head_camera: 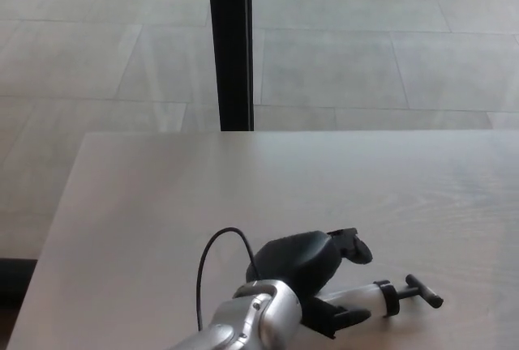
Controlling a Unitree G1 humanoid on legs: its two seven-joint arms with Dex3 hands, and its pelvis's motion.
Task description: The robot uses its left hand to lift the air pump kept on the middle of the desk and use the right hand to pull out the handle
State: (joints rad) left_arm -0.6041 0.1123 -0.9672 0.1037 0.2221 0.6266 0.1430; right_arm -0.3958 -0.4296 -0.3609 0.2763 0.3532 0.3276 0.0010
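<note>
A white air pump [361, 294] with a black collar and a black T-handle [423, 291] lies on its side near the front of the pale wooden desk [162, 196], handle pointing right. My left hand [312, 273] is over the pump's left part and hides it. Its fingers reach over the far side and its thumb is on the near side of the barrel. I cannot see whether the hand has closed on the pump, which still rests on the desk. My right hand is out of the picture.
A black vertical post [230, 42] stands beyond the desk's far edge, in front of a tiled floor. A thin black cable [207, 261] loops up from my left forearm. The desk's left edge runs diagonally at the picture's left.
</note>
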